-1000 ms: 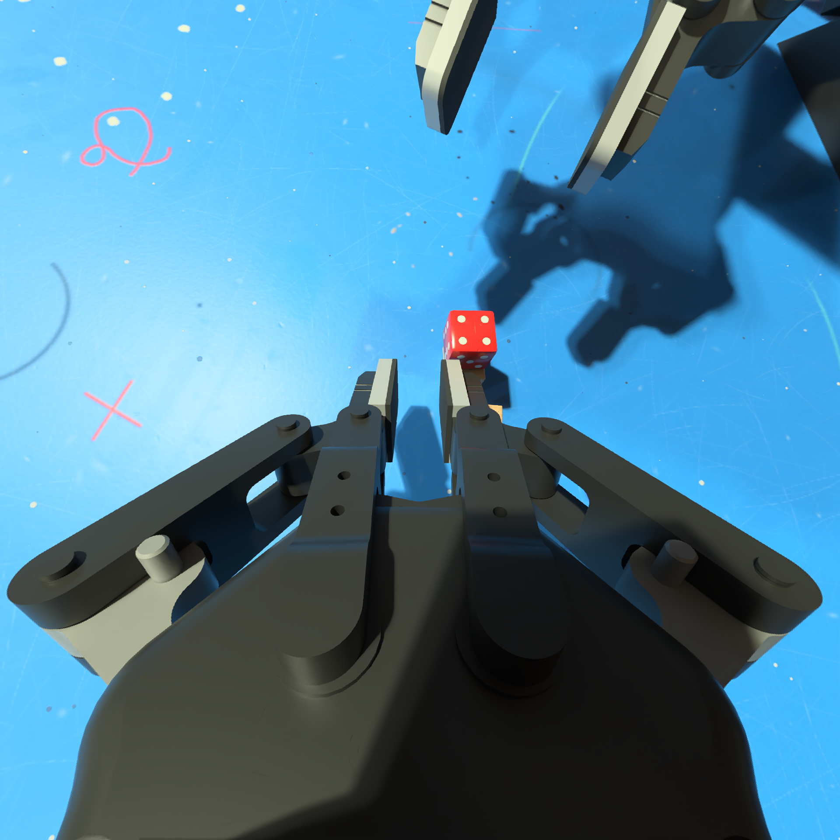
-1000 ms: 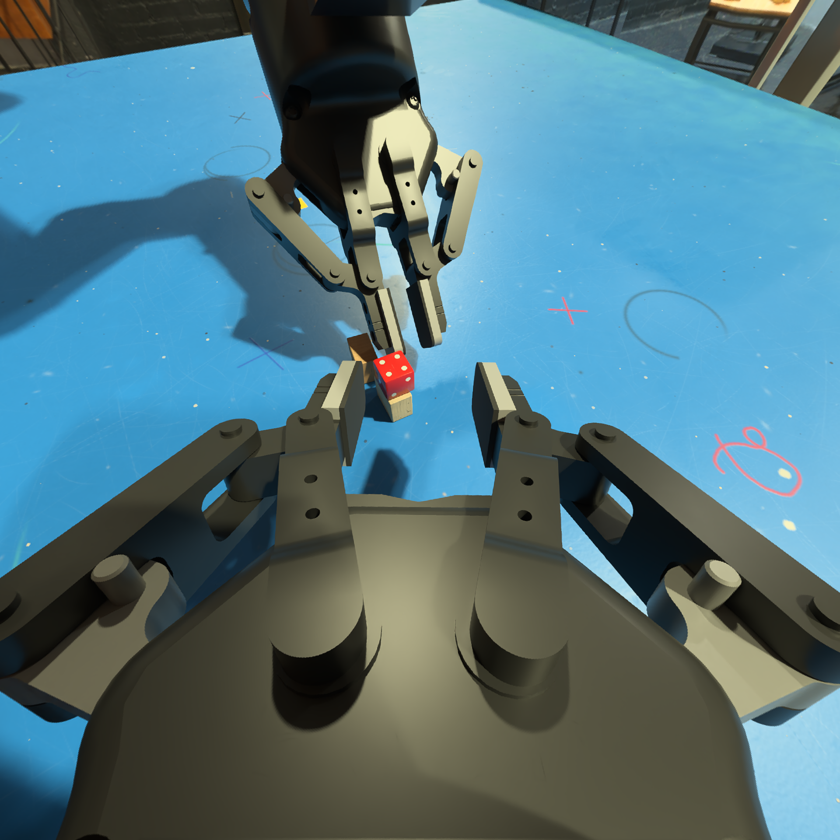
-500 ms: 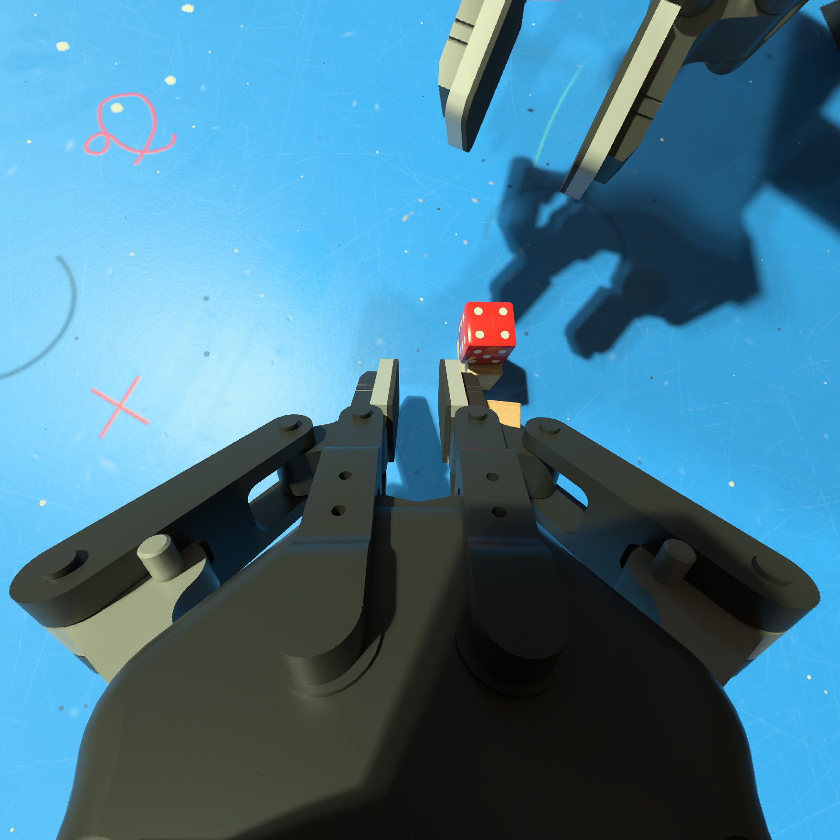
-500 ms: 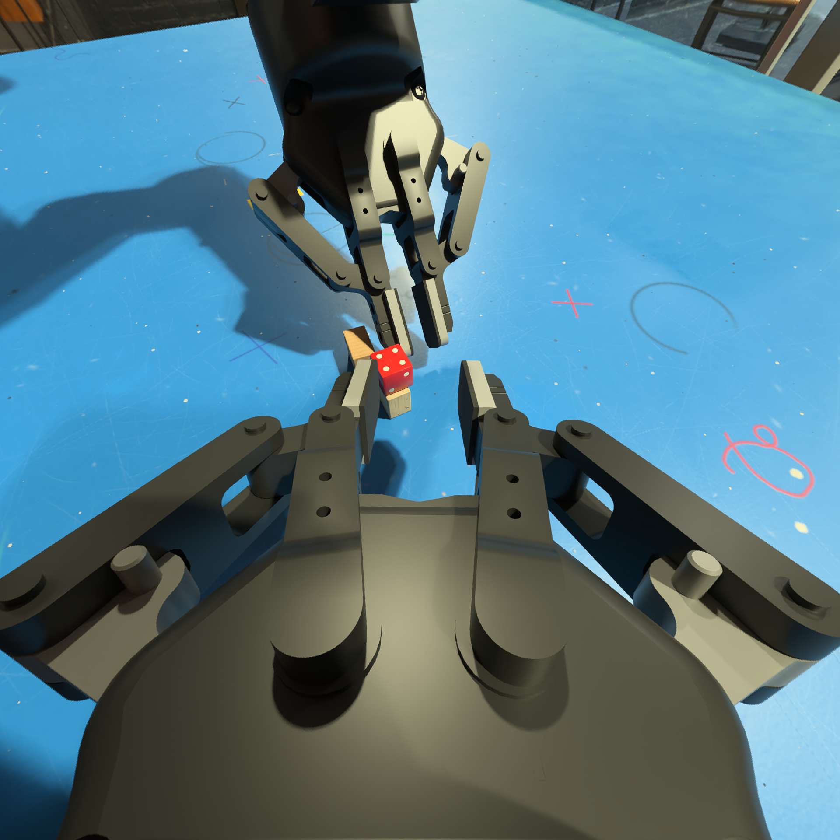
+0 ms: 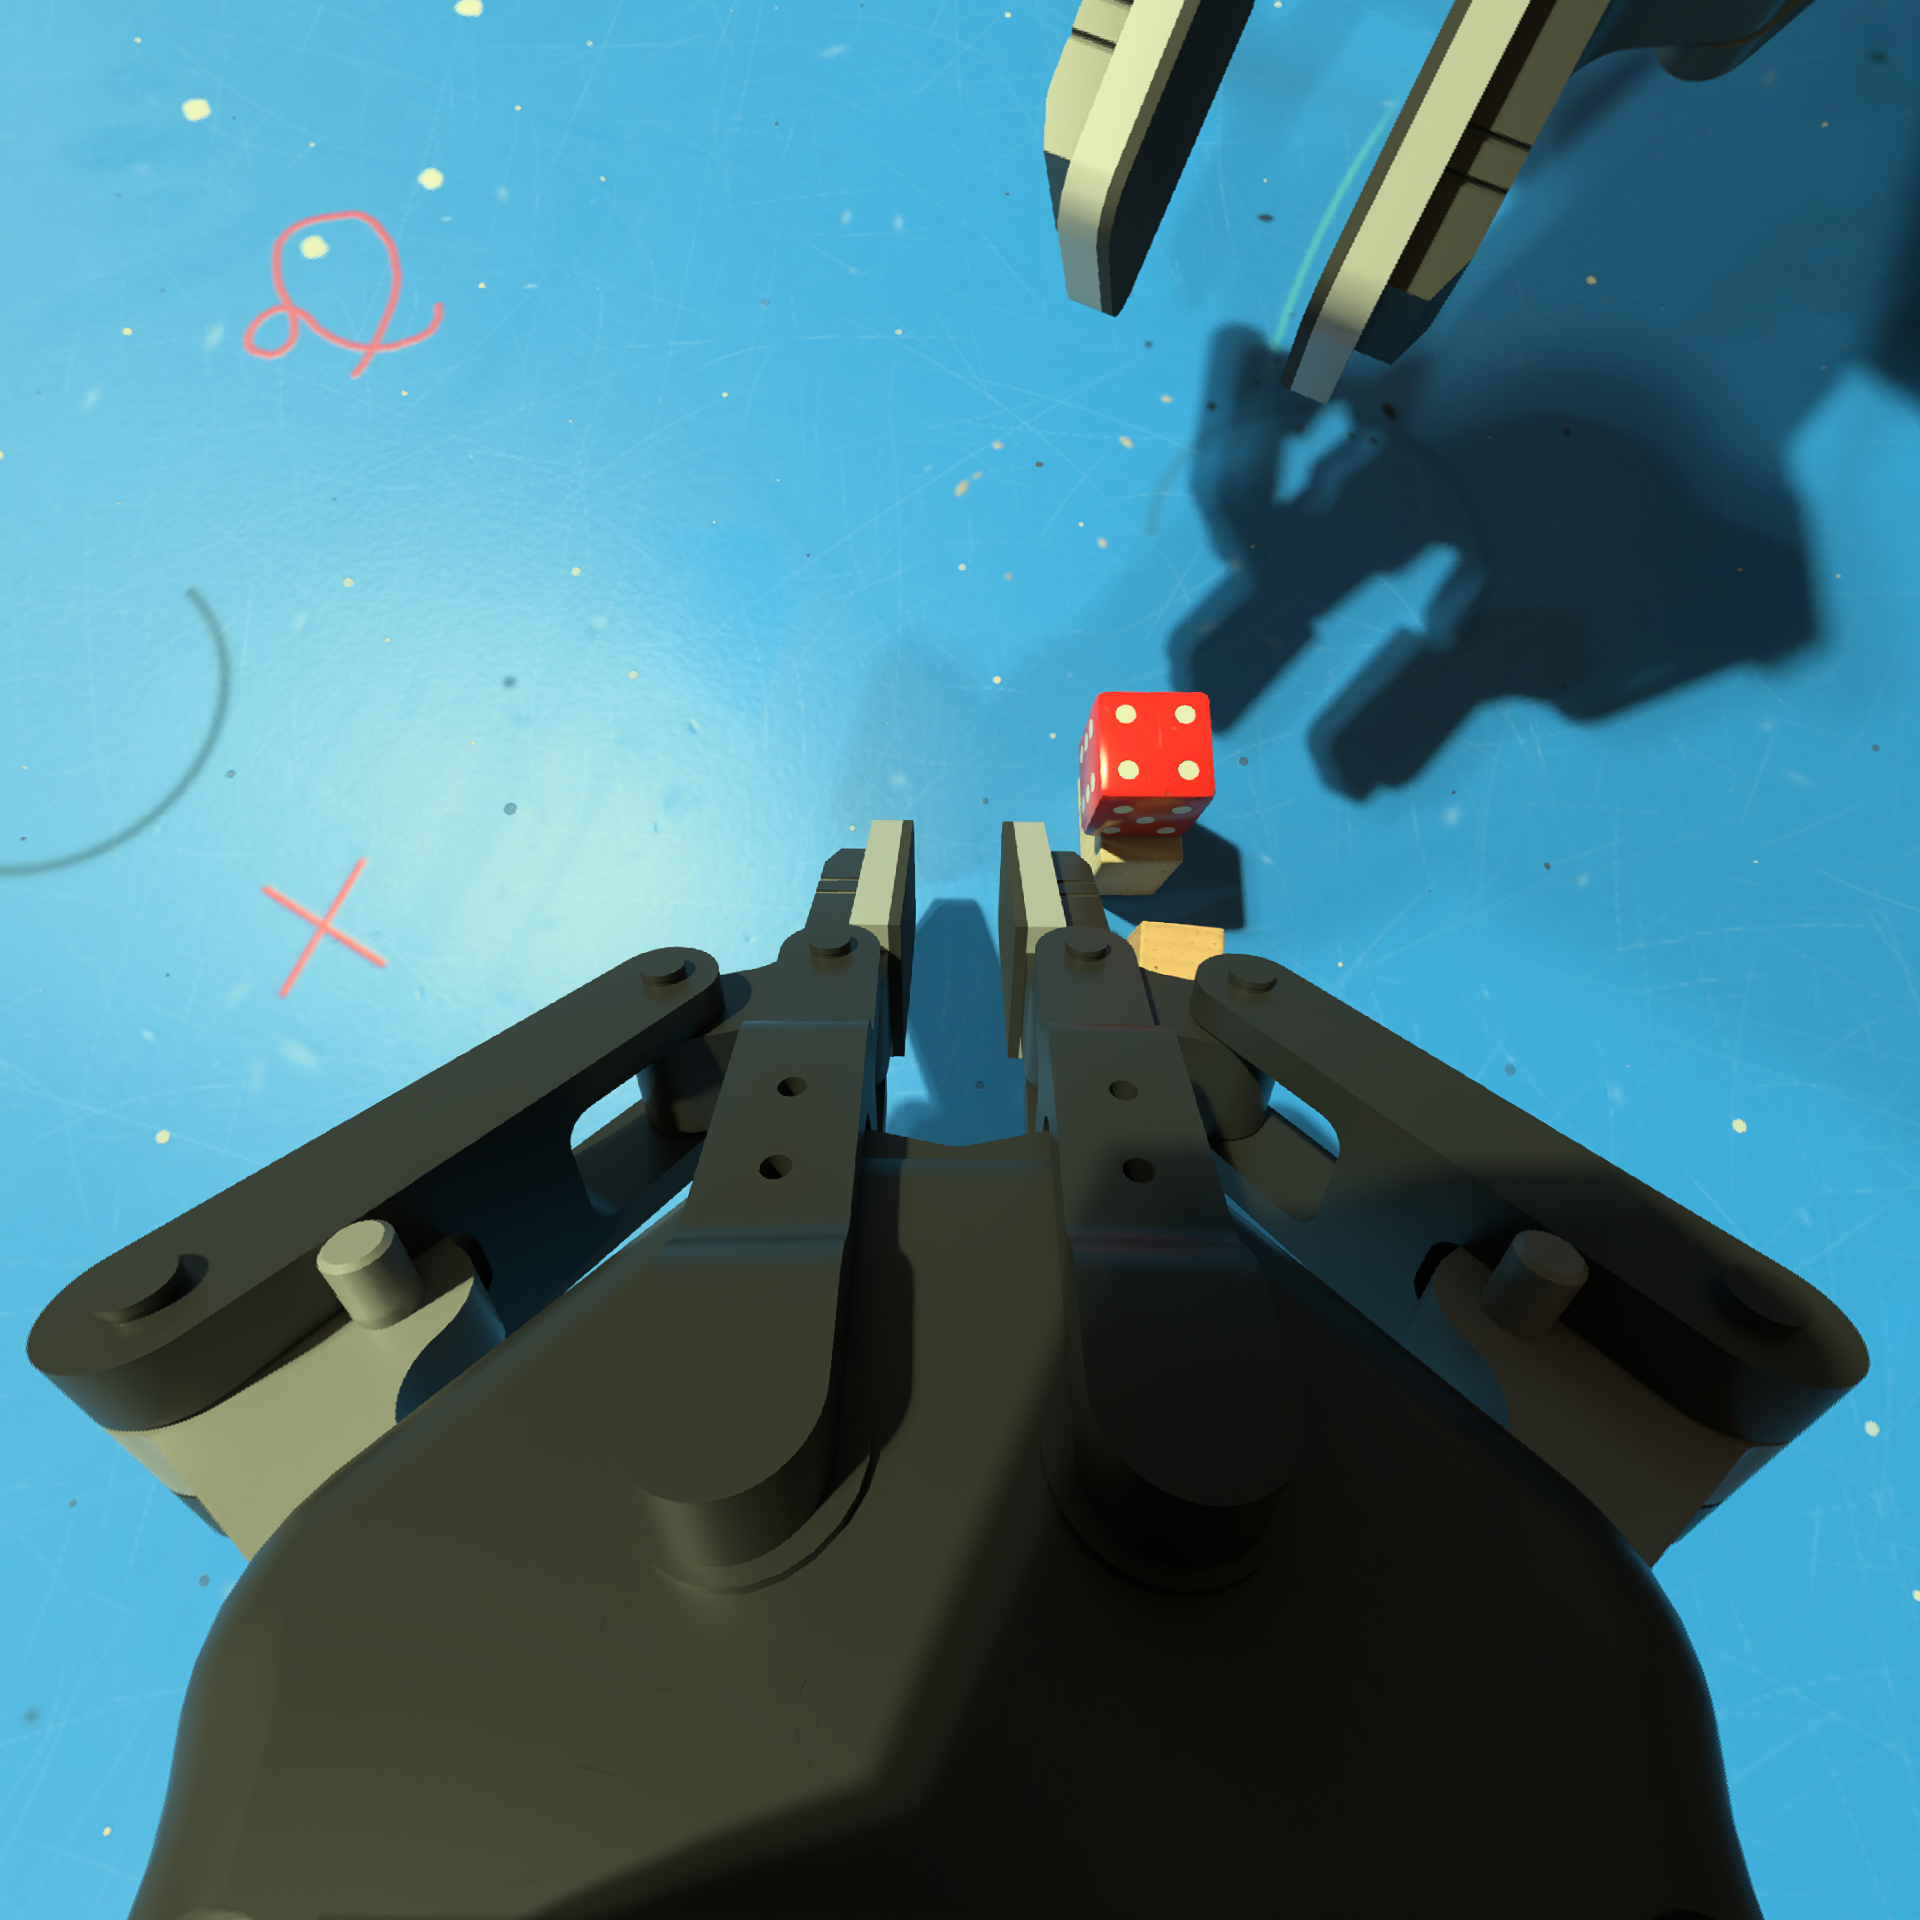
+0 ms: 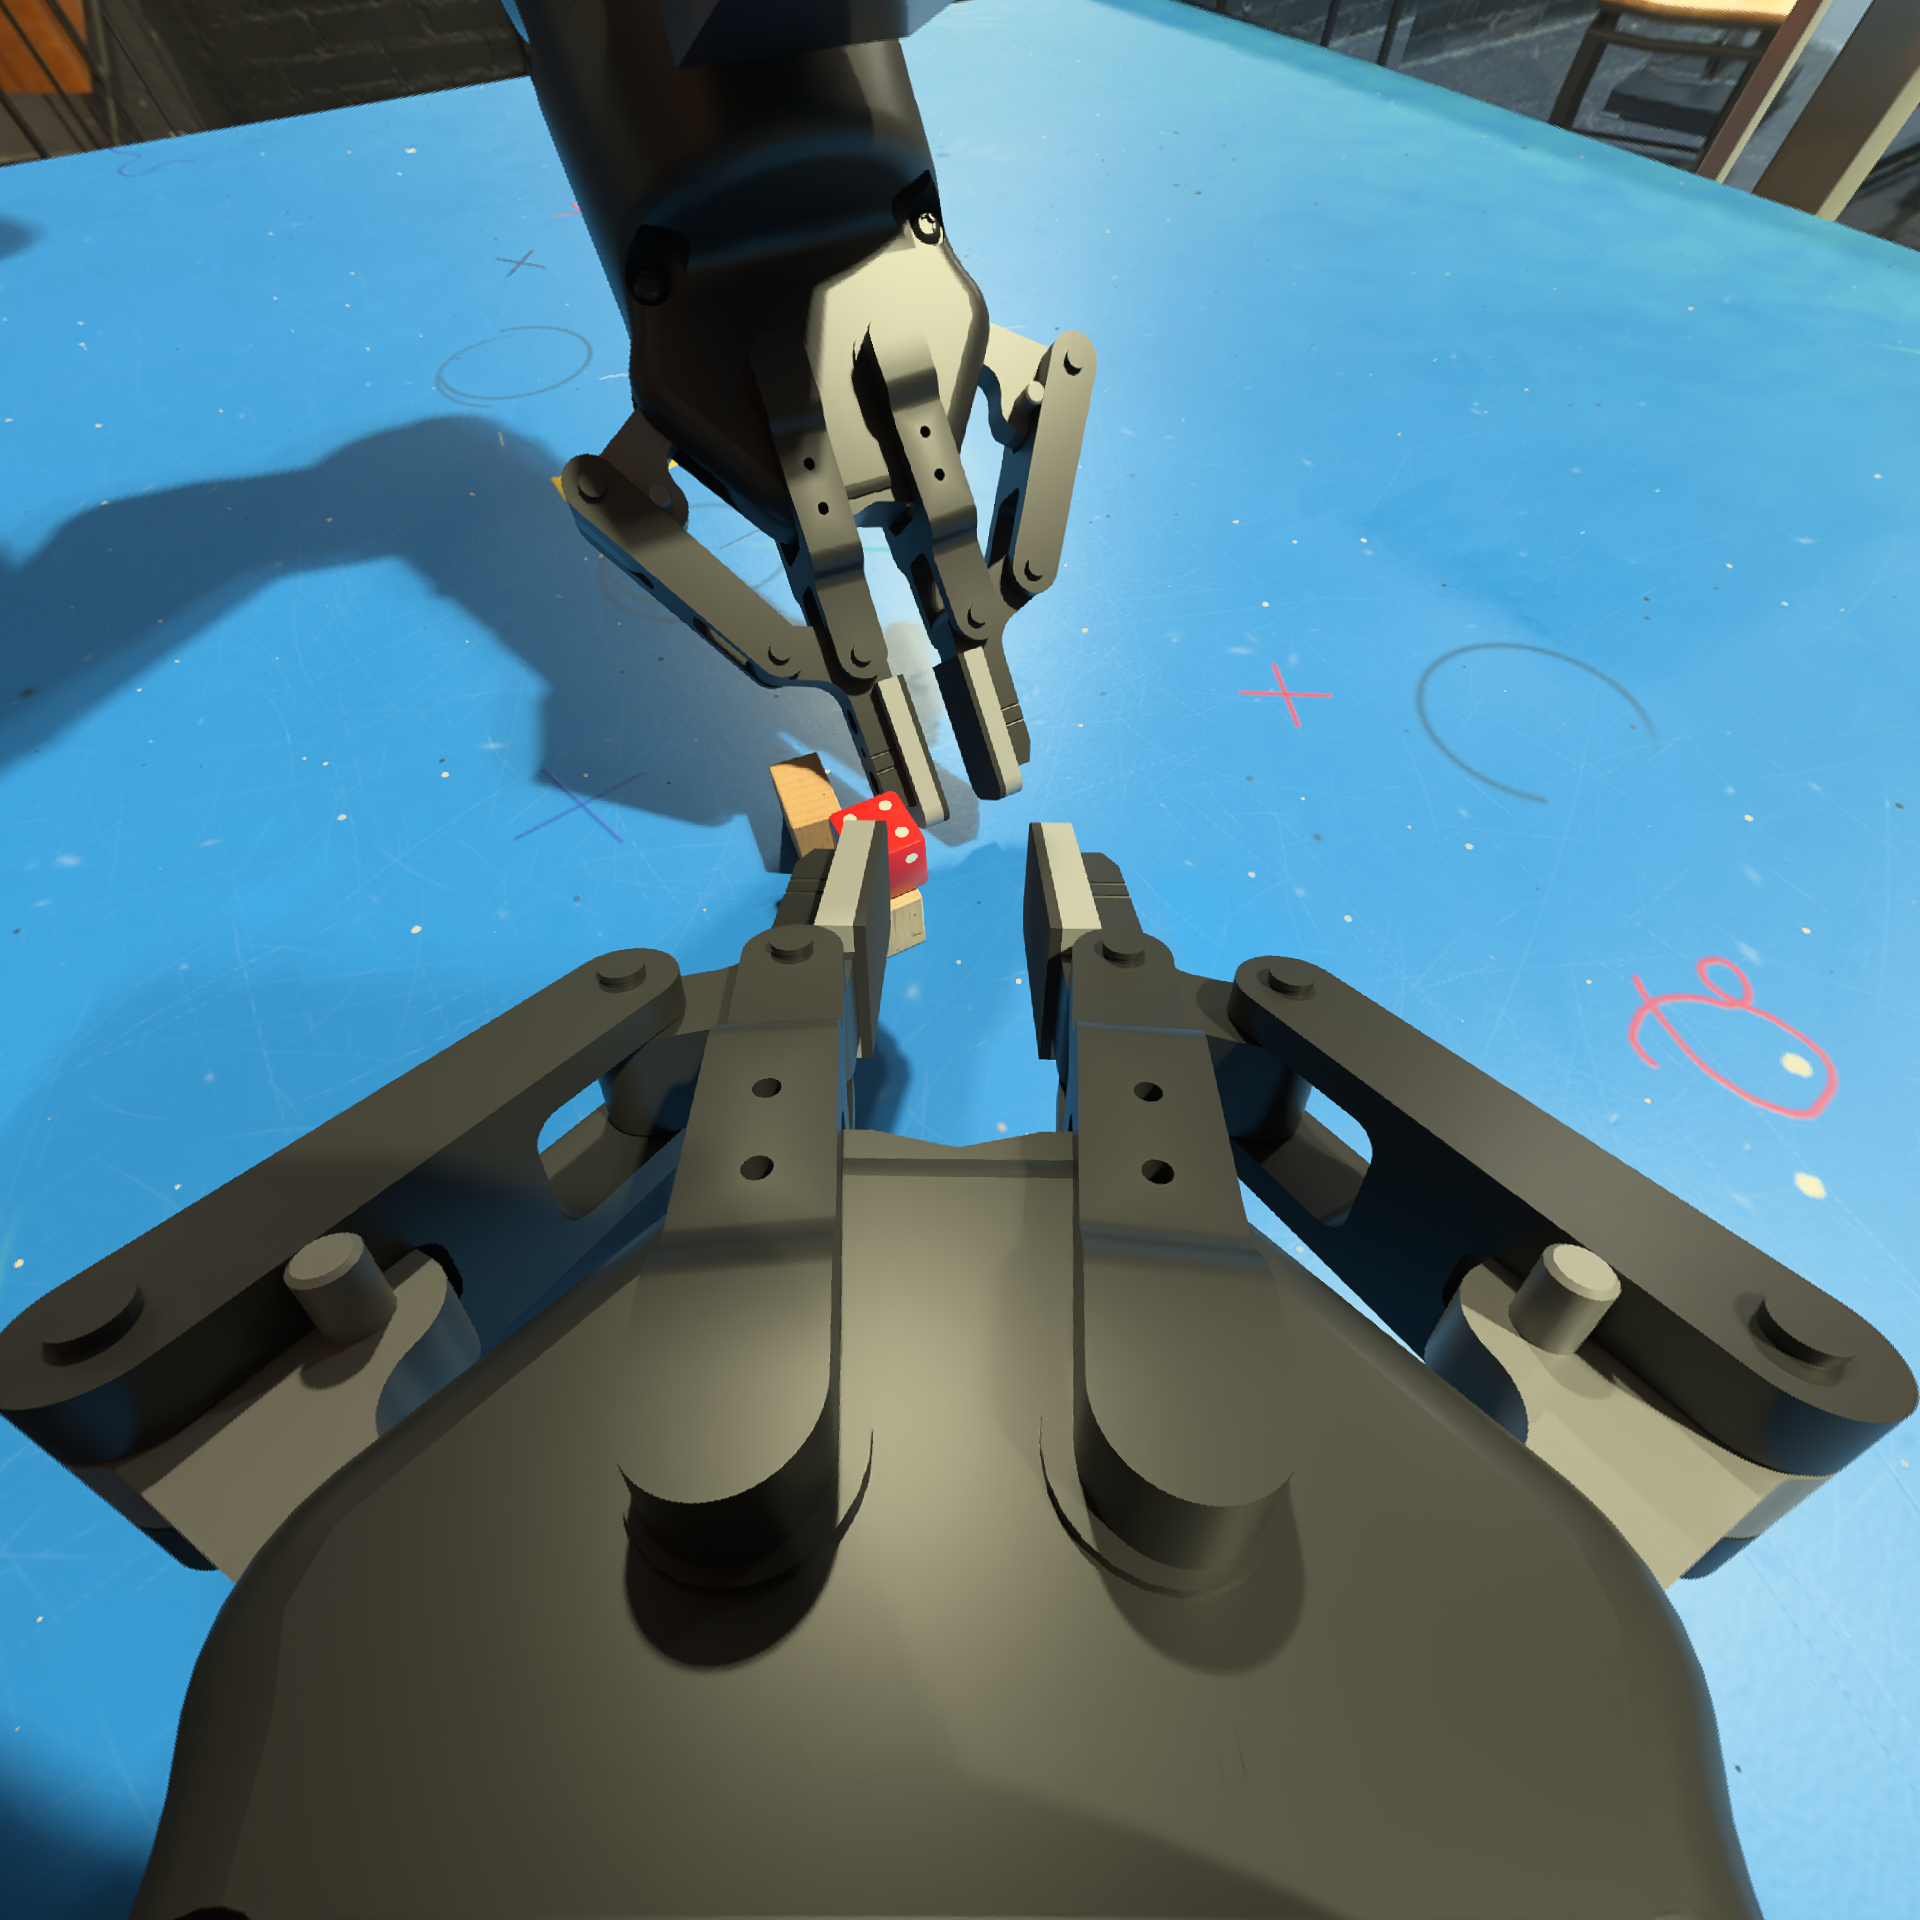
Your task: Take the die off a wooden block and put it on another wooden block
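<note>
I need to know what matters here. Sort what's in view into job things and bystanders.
Job things:
- red die, sitting on the pale wooden block
- second wooden block, bare, right beside it
- right gripper, open
- left gripper, narrowly open, empty

Just lying about:
- blue table with its drawn marks: red cross, red scribble, grey arc

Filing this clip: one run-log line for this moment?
die: on pale block | second block: bare | left gripper: empty | right gripper: open, empty

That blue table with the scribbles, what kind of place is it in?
Probably an indoor workshop or test room: the scuffed blue table carries drawn crosses and circles, and a dark wall and wooden furniture stand behind it.
</note>
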Robot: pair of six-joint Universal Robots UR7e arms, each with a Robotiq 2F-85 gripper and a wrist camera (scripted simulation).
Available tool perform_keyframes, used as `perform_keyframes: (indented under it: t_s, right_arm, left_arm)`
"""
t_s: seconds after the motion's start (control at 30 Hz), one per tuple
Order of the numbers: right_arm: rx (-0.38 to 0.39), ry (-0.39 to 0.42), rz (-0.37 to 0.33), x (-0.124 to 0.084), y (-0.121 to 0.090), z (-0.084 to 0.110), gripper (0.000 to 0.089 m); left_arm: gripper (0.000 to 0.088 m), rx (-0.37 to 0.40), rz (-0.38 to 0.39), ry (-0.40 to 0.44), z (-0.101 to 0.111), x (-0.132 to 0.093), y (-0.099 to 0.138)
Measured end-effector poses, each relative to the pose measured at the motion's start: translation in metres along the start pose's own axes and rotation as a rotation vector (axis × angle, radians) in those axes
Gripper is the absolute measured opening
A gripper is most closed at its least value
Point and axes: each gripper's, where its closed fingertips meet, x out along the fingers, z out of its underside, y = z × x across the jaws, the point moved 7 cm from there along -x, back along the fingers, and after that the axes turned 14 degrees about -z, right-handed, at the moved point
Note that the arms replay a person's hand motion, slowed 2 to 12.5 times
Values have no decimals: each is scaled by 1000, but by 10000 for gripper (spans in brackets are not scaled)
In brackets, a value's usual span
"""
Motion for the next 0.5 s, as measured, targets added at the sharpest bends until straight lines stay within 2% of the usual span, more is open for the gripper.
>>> perform_keyframes:
  t_s: [0.3, 0.5]
  right_arm:
    - [-3, -12, 3, 0, 0, 1, 238]
    - [-14, -30, 11, 1, -1, 1, 238]
  left_arm:
    - [142, -3, -32, 6, 2, -2, -3]
    - [138, -35, -38, 30, 3, -7, -5]
